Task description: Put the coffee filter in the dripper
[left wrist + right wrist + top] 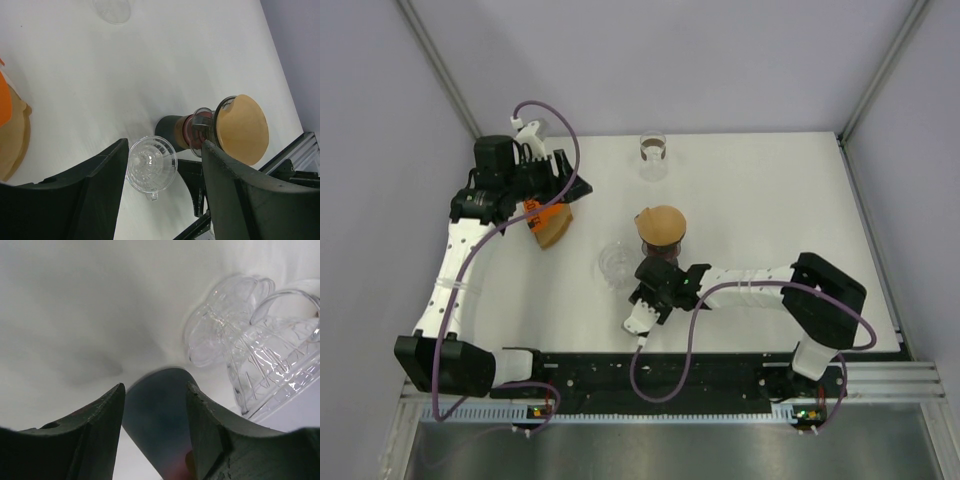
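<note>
The right gripper (155, 390) is straddling a dark cylinder (172, 132) carrying the brown coffee filter (662, 224) on top – whether it is squeezing, I cannot tell – with the clear dripper (617, 265) lying just left, the left gripper (165, 146) hanging open and empty beside an orange-and-tan stack (550, 225), and 1 glass (653, 150) standing far back.

**White table, four things down**

Here's the white table (770, 200). A clear glass dripper (617, 265) sits near the centre. Just beside it stands a dark-based holder (170, 131) capped with a brown coffee filter (242, 127). There's a small glass (653, 152) at the far edge and a brown stack (555, 232) to the left.
</note>
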`<state>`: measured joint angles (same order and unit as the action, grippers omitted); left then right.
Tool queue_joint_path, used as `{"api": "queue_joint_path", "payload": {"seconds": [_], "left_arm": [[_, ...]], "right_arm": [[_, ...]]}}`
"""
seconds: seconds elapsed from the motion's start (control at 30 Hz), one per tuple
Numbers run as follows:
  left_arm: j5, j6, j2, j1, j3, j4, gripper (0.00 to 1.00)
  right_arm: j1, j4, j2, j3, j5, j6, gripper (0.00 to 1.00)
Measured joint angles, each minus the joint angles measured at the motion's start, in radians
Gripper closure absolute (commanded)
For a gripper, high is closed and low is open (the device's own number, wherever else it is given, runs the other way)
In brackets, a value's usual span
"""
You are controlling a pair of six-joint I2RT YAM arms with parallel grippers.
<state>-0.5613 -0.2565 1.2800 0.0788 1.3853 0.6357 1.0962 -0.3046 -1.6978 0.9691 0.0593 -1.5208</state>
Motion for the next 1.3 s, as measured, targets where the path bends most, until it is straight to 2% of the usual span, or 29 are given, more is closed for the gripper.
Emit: {"api": "queue_joint_path", "payload": {"seconds": [0.7,1.03,1.3], "left_arm": [[-0.011,-0.003,0.006,-0.006,0.000,0.000,0.35],[-0.011,-0.003,0.006,-0.006,0.000,0.000,0.34],[-0.012,-0.003,0.006,-0.006,0.000,0.000,0.35]], "right_arm": [[-0.142,0.063,-0.029,-0.034,0.125,0.022,0.48],[-0.308,0.098,0.043,-0.134,0.166,0.053,0.48],[-0.408,0.139,0.053,-0.151,0.169,0.056,0.48]]}}
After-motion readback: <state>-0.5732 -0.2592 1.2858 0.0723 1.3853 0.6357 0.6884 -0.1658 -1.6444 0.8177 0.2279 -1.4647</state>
